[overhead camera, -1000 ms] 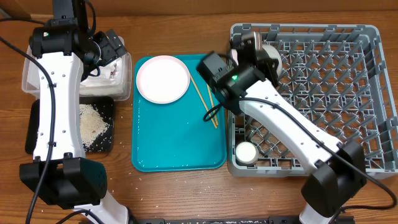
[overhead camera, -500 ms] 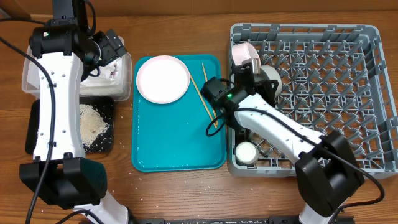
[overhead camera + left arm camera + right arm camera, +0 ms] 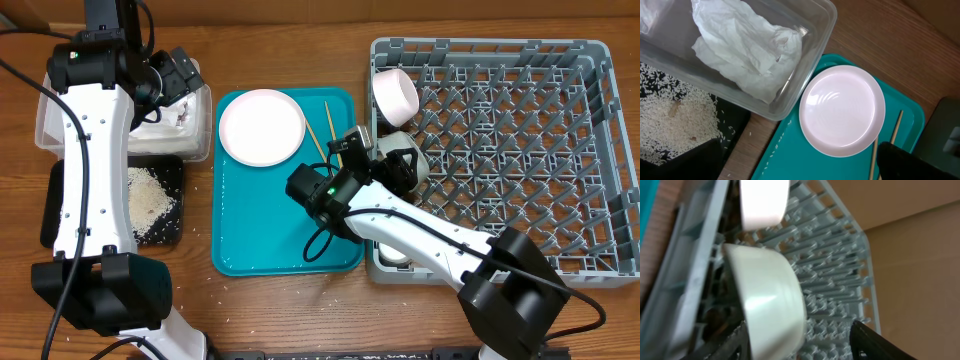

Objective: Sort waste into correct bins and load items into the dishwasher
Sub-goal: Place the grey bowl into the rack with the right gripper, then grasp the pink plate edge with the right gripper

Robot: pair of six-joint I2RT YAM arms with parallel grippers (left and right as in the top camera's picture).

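Observation:
A grey-white bowl (image 3: 418,150) (image 3: 771,305) lies on its side among the pegs at the left wall of the grey dishwasher rack (image 3: 490,45). My right gripper (image 3: 392,168) (image 3: 800,347) is open around it, the bowl against one finger and well apart from the other. A pink bowl (image 3: 395,92) (image 3: 762,200) stands just beyond. The pink plate (image 3: 262,127) (image 3: 842,110) and two chopsticks (image 3: 328,132) (image 3: 874,159) lie on the teal tray (image 3: 280,225). My left gripper (image 3: 176,84) (image 3: 800,172) hangs open above the clear tub (image 3: 60,135), which holds the white napkin (image 3: 745,50).
A black tray (image 3: 170,170) (image 3: 735,120) with rice crumbs (image 3: 150,200) (image 3: 670,122) sits in front of the clear tub. A few grains lie scattered on the teal tray's left edge and on the wooden table. My right arm stretches across the rack's front left corner.
My right gripper has opened off the grey-white bowl, which now rests in the rack. The right wrist has drawn back toward the teal tray. My left arm has not moved.

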